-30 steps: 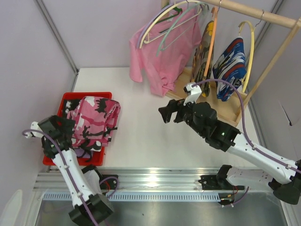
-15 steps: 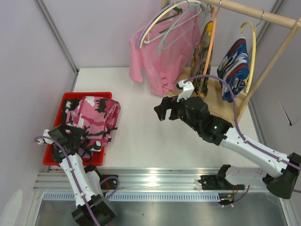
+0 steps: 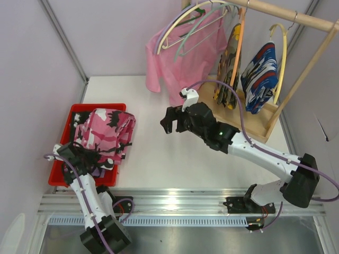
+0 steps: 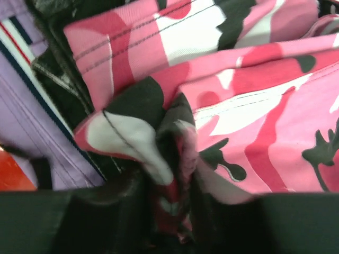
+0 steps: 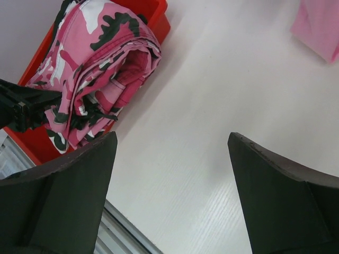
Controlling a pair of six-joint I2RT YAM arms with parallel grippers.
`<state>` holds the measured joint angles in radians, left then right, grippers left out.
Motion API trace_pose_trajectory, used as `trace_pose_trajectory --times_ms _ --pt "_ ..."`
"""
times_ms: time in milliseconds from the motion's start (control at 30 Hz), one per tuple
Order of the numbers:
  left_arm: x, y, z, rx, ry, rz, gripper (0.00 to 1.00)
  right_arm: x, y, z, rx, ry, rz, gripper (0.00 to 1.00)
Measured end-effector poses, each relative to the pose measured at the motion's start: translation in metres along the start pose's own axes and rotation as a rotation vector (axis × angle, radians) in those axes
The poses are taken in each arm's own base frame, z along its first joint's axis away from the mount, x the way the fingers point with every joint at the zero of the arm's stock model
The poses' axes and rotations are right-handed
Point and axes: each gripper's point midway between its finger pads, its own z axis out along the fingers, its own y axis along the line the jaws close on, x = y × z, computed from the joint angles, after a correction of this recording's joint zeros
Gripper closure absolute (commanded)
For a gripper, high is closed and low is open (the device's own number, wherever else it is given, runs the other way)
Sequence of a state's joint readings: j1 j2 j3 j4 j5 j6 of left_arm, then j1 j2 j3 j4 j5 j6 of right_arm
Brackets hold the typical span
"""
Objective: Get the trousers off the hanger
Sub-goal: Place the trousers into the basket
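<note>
Risks dragging the pink camouflage trousers [image 3: 106, 132] out of the red bin [image 3: 59, 181] by the counter's [image 3: 159, 153] left edge, toward the near corner. Grips a fold of them in the left pincer [image 4: 169, 198], fingers clamped on cloth, so likely to pull the pile over the rim on lifting before letting go.

Holds the right pincer [image 3: 170, 119] high over the middle of the counter, fingers wide apart and empty, forearm stretched out from the near right corner, pointing left.

Shows yellow-olive trousers [image 3: 229, 63] and blue print trousers [image 3: 259, 74] on the rack [image 3: 296, 16] at the far right corner. Could snag the yellow hanger [image 3: 286, 53] there by tugging sideways.
</note>
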<state>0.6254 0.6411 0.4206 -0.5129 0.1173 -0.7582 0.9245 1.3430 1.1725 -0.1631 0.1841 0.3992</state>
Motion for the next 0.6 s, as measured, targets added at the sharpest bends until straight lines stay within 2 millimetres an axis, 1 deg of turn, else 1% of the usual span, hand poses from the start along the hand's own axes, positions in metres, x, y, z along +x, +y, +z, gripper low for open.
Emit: trace_pose_trajectory --times_ms 67,100,133,167,200,233,300,433,533,600 --pt "-0.001 -0.002 0.000 0.008 -0.004 0.003 0.78 -0.003 0.003 0.009 -0.007 -0.006 0.004 0.08" --pt "-0.001 -0.003 0.000 0.013 -0.004 0.007 0.81 -0.003 0.004 0.016 -0.012 -0.010 0.010 0.08" --pt "-0.002 -0.004 0.000 0.017 -0.004 0.008 0.88 -0.003 0.006 0.024 -0.018 -0.014 0.025 0.09" --pt "-0.002 -0.005 -0.001 0.021 -0.004 0.010 0.92 -0.001 0.009 0.033 -0.028 -0.014 0.041 0.09" --pt "-0.003 -0.006 -0.001 0.024 -0.004 0.011 0.99 0.004 0.010 0.043 -0.035 -0.007 0.064 0.09" --pt "-0.003 -0.007 -0.002 0.027 -0.003 0.012 1.00 0.010 0.011 0.054 -0.040 0.003 0.090 0.09" --pt "-0.004 -0.008 -0.003 0.027 0.001 0.024 1.00 0.028 0.013 0.075 -0.052 0.037 0.144 0.10" --pt "-0.009 -0.013 -0.008 0.022 0.007 0.038 1.00 0.058 0.015 0.110 -0.059 0.101 0.218 0.10" --pt "-0.017 -0.020 -0.017 0.026 -0.003 0.054 1.00 0.060 0.025 0.128 -0.086 0.105 0.257 0.10" --pt "-0.026 -0.028 -0.023 0.037 -0.027 0.066 1.00 0.054 0.037 0.136 -0.125 0.092 0.279 0.11"
